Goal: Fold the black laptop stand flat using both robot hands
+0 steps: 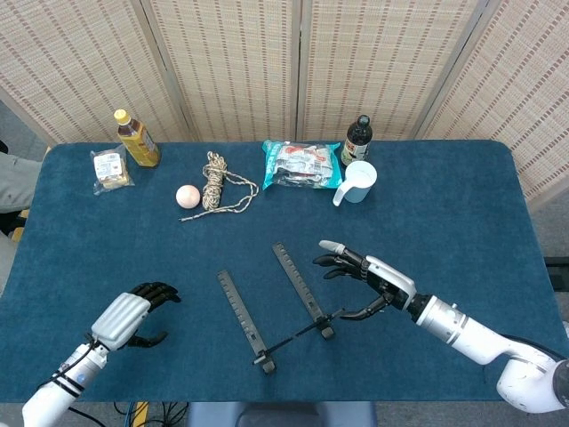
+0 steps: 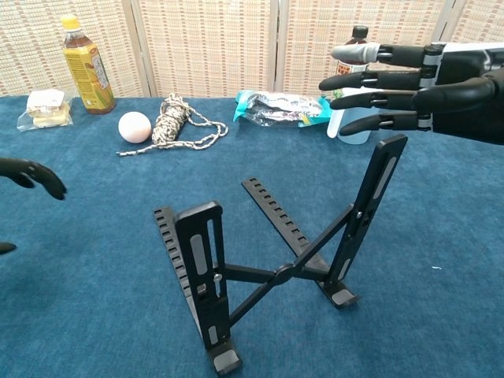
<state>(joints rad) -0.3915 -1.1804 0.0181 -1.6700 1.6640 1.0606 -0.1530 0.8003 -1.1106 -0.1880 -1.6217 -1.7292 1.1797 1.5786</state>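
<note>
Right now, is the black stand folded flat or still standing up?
Standing up, not folded. In the chest view the stand has two upright arms raised above its toothed rails, joined by a crossbar. Neither hand touches it.

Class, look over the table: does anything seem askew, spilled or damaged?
Nothing stands out. The bottles and mug stand upright, nothing has spilled, and the stand is simply unfolded, with no damage visible.
</note>
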